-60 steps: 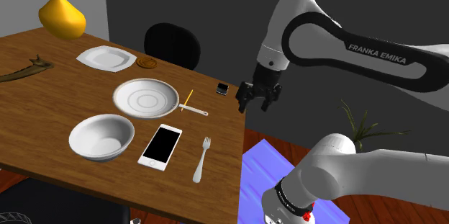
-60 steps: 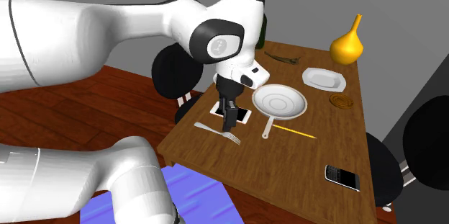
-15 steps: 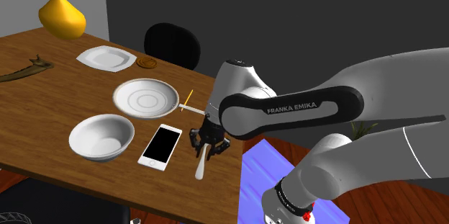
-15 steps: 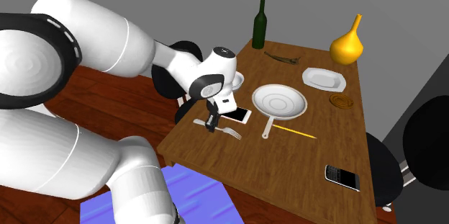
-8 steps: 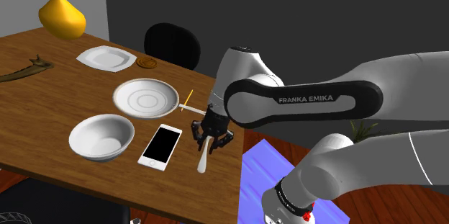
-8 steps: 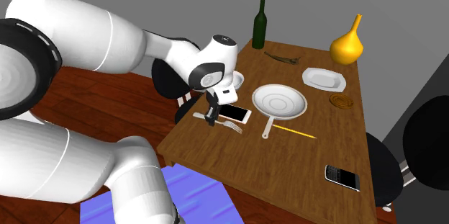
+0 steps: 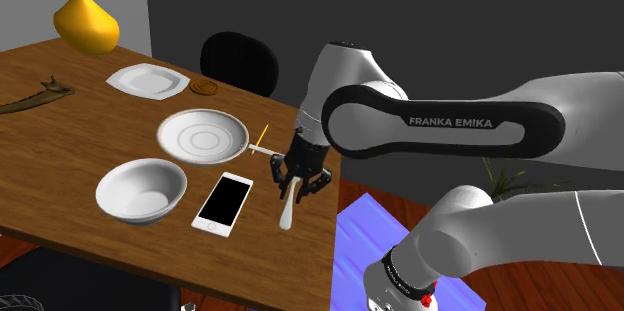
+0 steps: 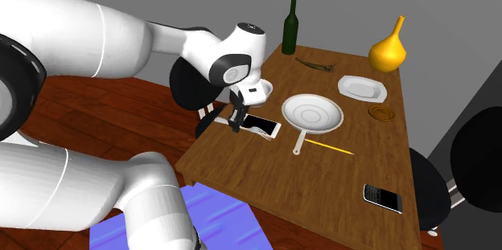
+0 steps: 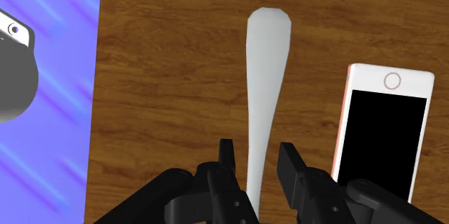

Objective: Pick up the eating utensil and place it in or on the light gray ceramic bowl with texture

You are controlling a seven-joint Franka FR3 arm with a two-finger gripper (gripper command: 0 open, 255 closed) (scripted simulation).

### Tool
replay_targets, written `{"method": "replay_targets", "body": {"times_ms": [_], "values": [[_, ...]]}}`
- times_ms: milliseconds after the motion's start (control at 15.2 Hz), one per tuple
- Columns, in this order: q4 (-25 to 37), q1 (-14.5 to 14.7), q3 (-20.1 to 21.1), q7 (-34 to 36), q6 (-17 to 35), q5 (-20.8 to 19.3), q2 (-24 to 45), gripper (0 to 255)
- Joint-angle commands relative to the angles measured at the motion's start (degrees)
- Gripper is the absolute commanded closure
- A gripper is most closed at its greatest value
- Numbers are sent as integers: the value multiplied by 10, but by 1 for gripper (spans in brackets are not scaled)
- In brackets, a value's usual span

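Note:
My black gripper is shut on a pale grey fork, near its tined end. The fork hangs a little above the wooden table, its handle pointing toward the table's near edge. In the wrist view the fork's handle runs out from between the fingers over the wood. The second exterior view has the gripper above the table's corner by the phone. A light grey bowl sits on the table, toward the shoulder view's left of the gripper, beyond the phone.
A white-edged phone lies between the bowl and the fork. A grey frying pan and a yellow pencil lie behind. A white dish, a yellow vase and a green bottle stand farther back. A blue mat covers the floor.
The gripper has risen a little with the fork clasped in it, so the fork has left the tabletop. The arm's wrist has swung slightly toward the shoulder view's right.

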Motion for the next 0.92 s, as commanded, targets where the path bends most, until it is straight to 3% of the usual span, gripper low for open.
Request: {"method": "replay_targets", "body": {"times_ms": [0,594,858], "values": [[12,0,-5,4,-19,-4,-7,255],[64,-4,-26,15,-92,-22,-28,255],[133,-21,23,55,-55,-29,65,255]]}}
